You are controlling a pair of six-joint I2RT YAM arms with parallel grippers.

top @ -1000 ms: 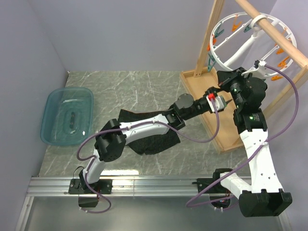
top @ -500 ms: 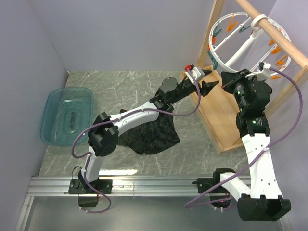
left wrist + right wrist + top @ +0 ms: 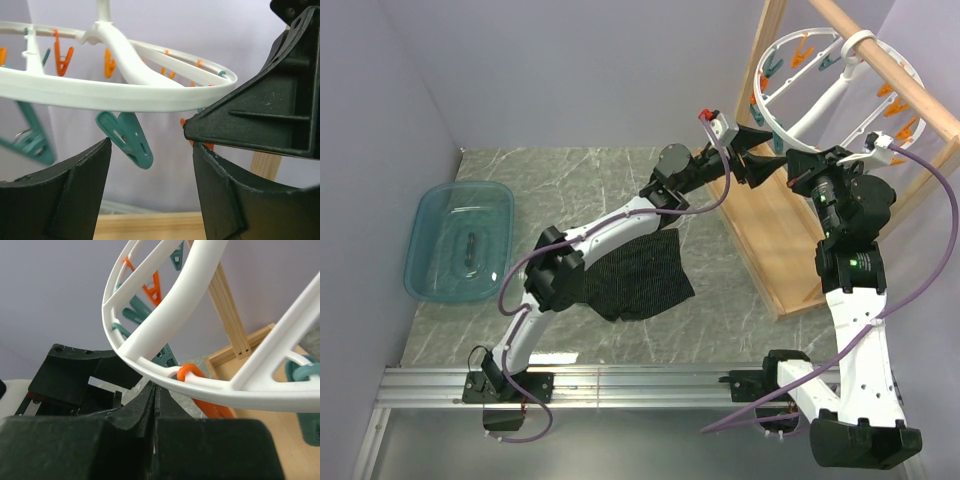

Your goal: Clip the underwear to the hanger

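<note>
Underwear [image 3: 645, 282] flat, long axis left-right (left arm [image 3: 610, 228] partly covering)

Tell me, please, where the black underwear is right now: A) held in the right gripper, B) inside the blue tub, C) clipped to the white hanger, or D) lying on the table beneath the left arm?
D: the underwear lies spread on the table, partly under the left arm, well clear of the hanger.

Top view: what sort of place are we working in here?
Probably a lab test cell staged as a laundry corner: plain walls box in a marble-look tabletop, the round white hanger hangs on a wooden rack, and black underwear lies near a blue tub.
</note>
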